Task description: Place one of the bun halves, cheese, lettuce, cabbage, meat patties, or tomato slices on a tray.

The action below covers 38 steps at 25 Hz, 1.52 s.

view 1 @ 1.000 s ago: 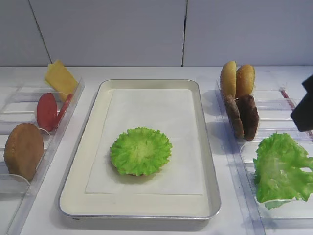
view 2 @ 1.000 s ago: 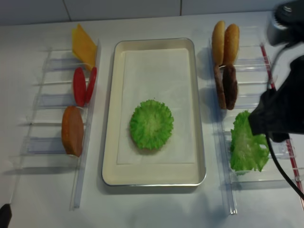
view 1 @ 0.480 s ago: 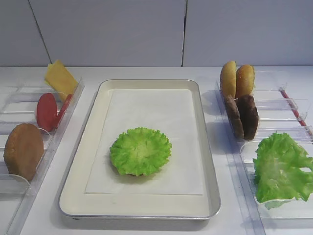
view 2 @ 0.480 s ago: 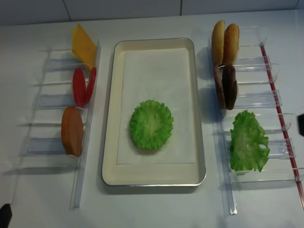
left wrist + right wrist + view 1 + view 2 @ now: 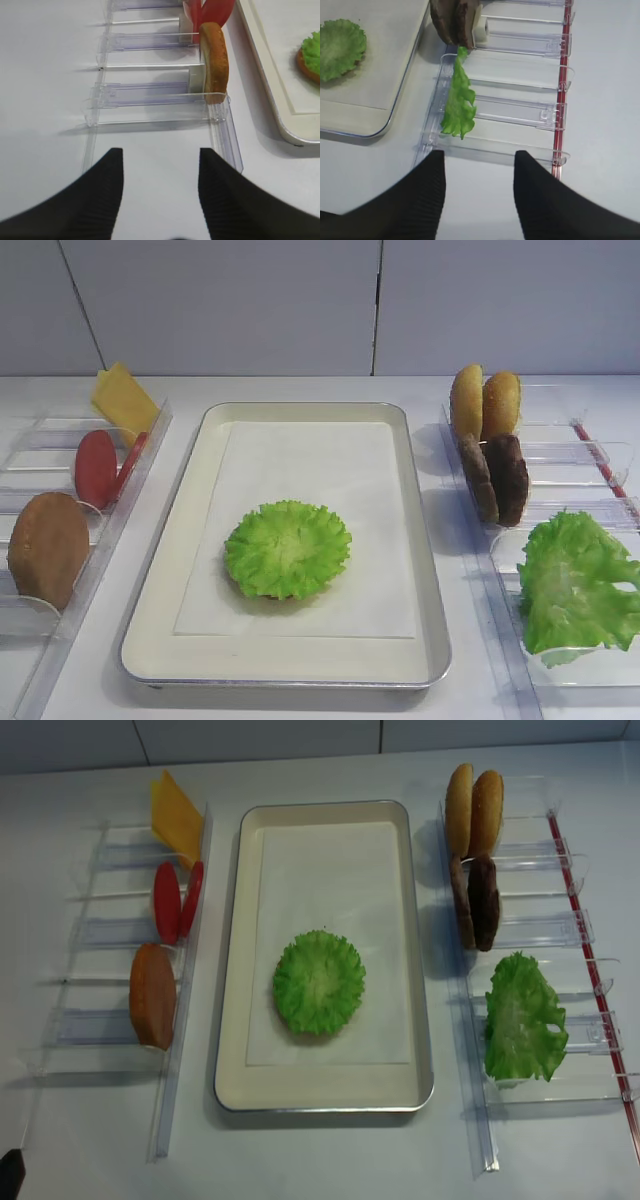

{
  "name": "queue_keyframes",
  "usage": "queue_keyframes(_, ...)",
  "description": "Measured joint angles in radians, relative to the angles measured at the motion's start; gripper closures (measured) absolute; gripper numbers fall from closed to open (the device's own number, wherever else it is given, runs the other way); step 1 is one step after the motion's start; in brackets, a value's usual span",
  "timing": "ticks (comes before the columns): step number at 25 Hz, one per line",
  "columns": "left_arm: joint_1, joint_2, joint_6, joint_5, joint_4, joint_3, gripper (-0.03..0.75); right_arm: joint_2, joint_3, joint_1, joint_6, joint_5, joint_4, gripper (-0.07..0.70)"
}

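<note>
one lettuce [image 5: 287, 548] on the tray [image 5: 418, 540], clear bins [image 5: 560, 530] beside; both sets of jaws apart, empty.

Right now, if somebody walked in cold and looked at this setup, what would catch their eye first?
The bright green lettuce lying flat on the white paper in the middle of the silver tray, with an orange-brown edge peeking out beneath it. Next, the clear racks on either side: cheese, tomato slices and one bun half on the left, two bun halves, meat patties and a loose green leaf on the right.
</note>
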Motion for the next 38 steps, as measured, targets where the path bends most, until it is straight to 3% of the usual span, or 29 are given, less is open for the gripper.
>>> queue_keyframes(8, 0.0, 0.0, 0.0, 0.0, 0.0, 0.0, 0.393, -0.137, 0.147, 0.0, -0.1, -0.061, 0.0, 0.302)
queue_keyframes(13, 0.0, 0.0, 0.0, 0.0, 0.0, 0.0, 0.393, -0.224, 0.184, 0.0, -0.167, -0.09, -0.023, 0.304)
queue_keyframes(20, 0.0, 0.0, 0.0, 0.0, 0.0, 0.0, 0.393, -0.378, 0.195, 0.0, -0.178, -0.101, -0.051, 0.304)
queue_keyframes(25, 0.0, 0.0, 0.0, 0.0, 0.0, 0.0, 0.393, -0.389, 0.197, 0.0, -0.176, -0.099, -0.063, 0.304)
queue_keyframes(28, 0.0, 0.0, 0.0, 0.0, 0.0, 0.0, 0.393, -0.389, 0.197, -0.027, -0.174, -0.099, -0.063, 0.304)
queue_keyframes(34, 0.0, 0.0, 0.0, 0.0, 0.0, 0.0, 0.393, -0.389, 0.197, -0.166, -0.174, -0.097, -0.041, 0.308)
queue_keyframes(38, 0.0, 0.0, 0.0, 0.0, 0.0, 0.0, 0.393, -0.389, 0.197, -0.187, -0.174, -0.094, -0.017, 0.308)
